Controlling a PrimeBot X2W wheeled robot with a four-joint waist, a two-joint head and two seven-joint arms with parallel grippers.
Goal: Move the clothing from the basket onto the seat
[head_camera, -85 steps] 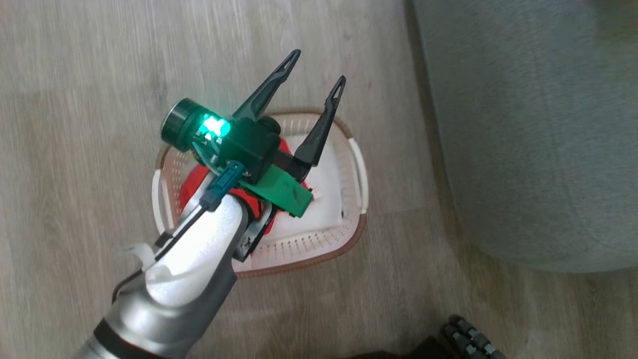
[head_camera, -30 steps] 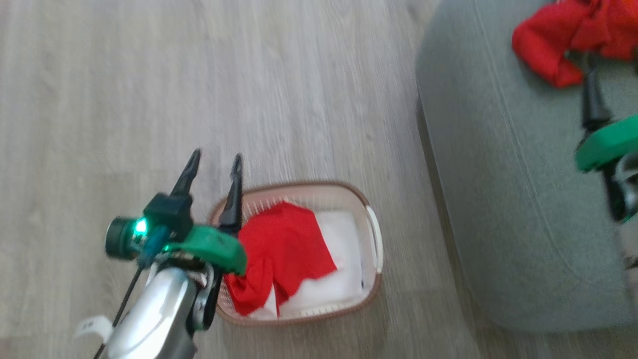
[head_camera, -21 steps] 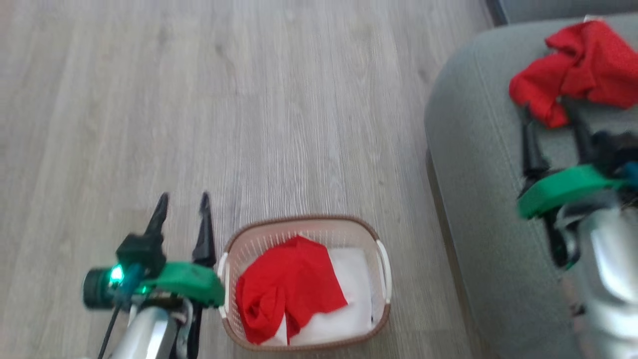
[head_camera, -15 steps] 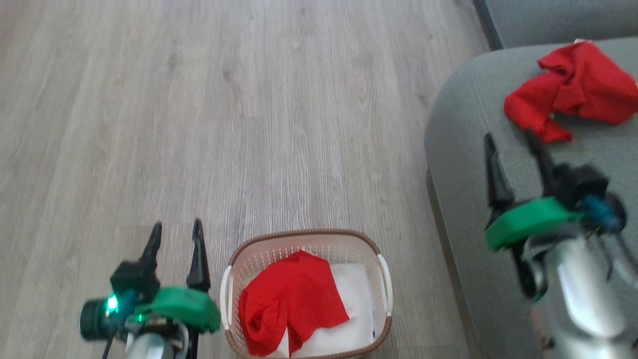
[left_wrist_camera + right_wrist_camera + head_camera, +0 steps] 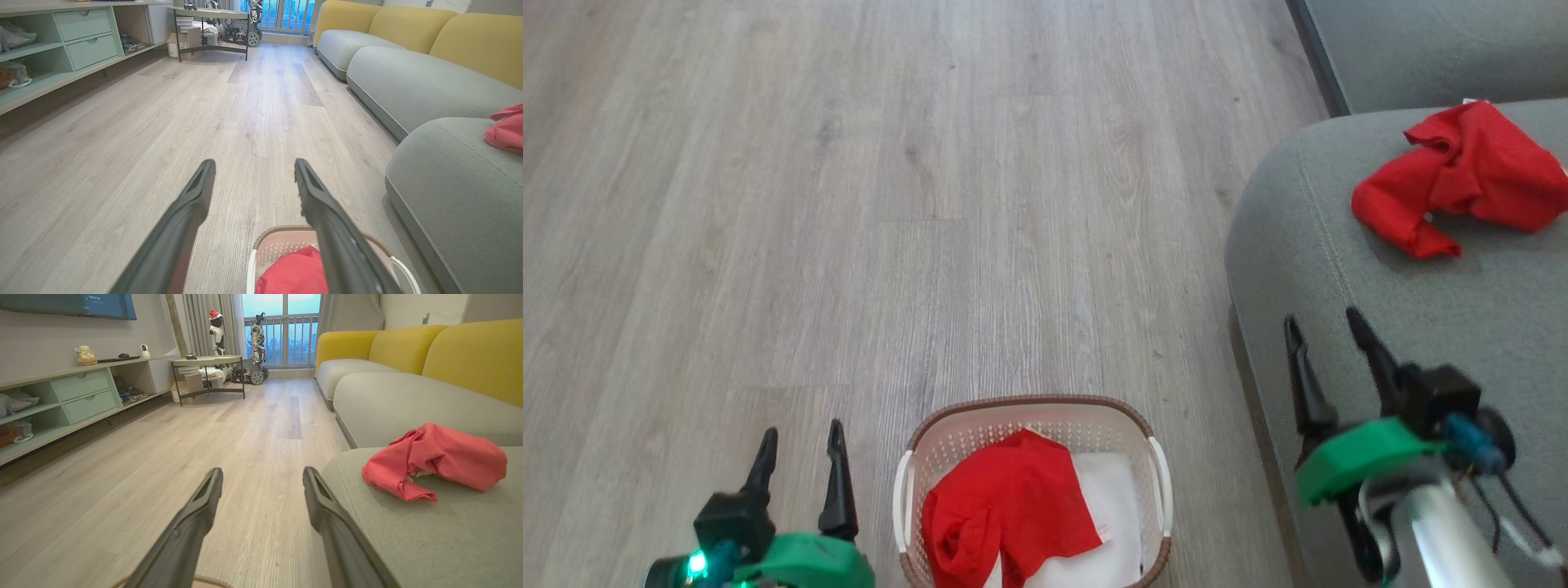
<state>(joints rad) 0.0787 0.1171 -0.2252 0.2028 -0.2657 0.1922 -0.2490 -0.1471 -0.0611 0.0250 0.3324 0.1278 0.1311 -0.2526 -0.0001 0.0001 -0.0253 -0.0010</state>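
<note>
A crumpled red garment [image 5: 1458,175] lies on the grey-green seat [image 5: 1347,245], also seen as red cloth [image 5: 433,459] in the right wrist view. Another red garment [image 5: 1005,510] lies in the cream basket [image 5: 1033,408] on the floor, over something white; the left wrist view catches that garment [image 5: 292,273] and the basket rim [image 5: 278,237]. My left gripper [image 5: 800,437] hangs open and empty left of the basket. My right gripper [image 5: 1327,331] is open and empty over the seat's front corner, well short of the garment there.
Pale wood floor [image 5: 890,204] stretches ahead and to the left. More grey sofa sections with yellow backrests [image 5: 470,41] run along the right. A shelf unit with green drawers [image 5: 81,396] lines the left wall, and a small table [image 5: 206,365] stands far ahead.
The head camera tilted up, bringing more floor ahead into view. My left gripper came off the basket to its left side. My right gripper drew back from the garment on the seat, empty.
</note>
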